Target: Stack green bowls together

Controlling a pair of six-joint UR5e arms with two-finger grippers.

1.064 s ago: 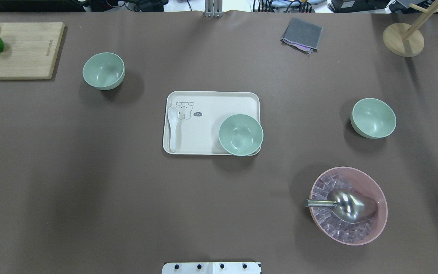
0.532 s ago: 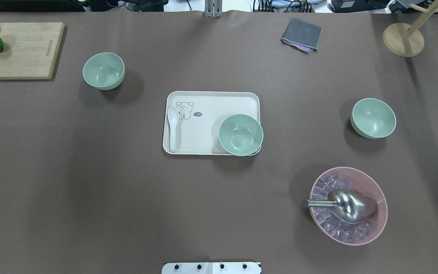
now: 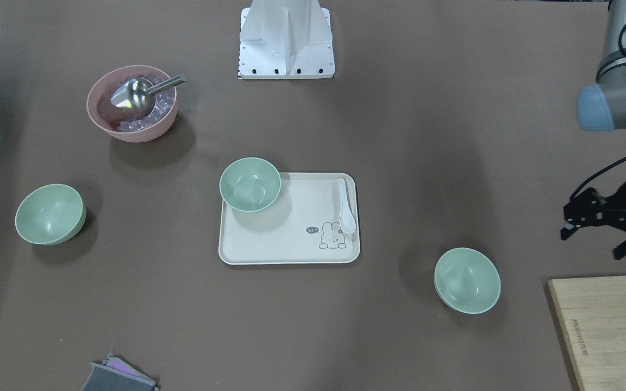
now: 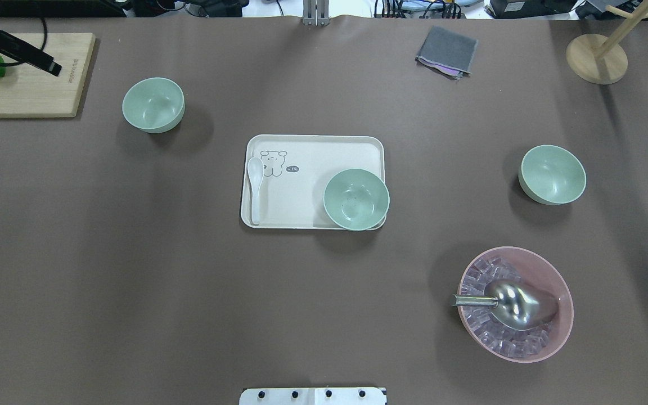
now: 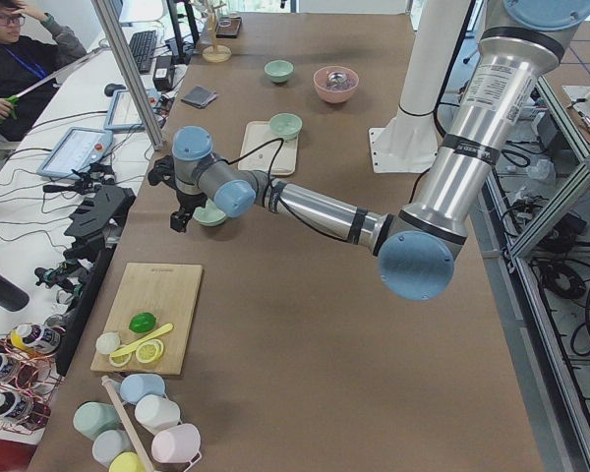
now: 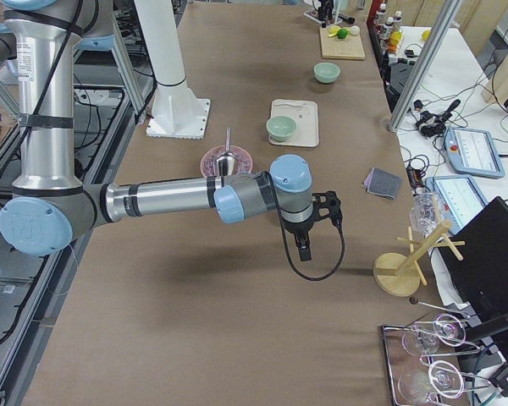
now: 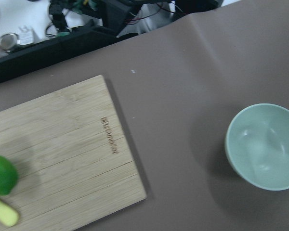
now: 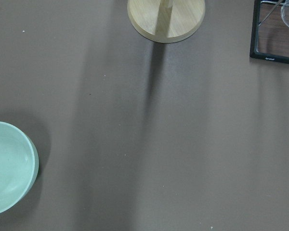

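Note:
Three pale green bowls stand apart. One green bowl (image 4: 153, 104) sits at the far left, one (image 4: 356, 199) on the tray's near right corner, one (image 4: 552, 174) at the right. They also show in the front view: the left one (image 3: 467, 279), the tray one (image 3: 250, 183), the right one (image 3: 50, 213). My left gripper (image 3: 590, 243) is open and empty, above the table beside the cutting board and left of the left bowl (image 7: 265, 147). My right gripper (image 6: 309, 237) shows only in the right side view; it is open and empty. The right bowl (image 8: 7, 168) lies at its wrist view's left edge.
A cream tray (image 4: 313, 180) holds a white spoon (image 4: 255, 188). A pink bowl (image 4: 543, 270) of ice with a metal scoop (image 4: 518, 304) stands at the near right. A cutting board (image 4: 31, 95) with fruit, a grey cloth (image 4: 446, 50) and a wooden stand (image 4: 597, 59) line the far side.
My left arm and gripper have come into the overhead view at the far left, over the cutting board. The bowls have not moved.

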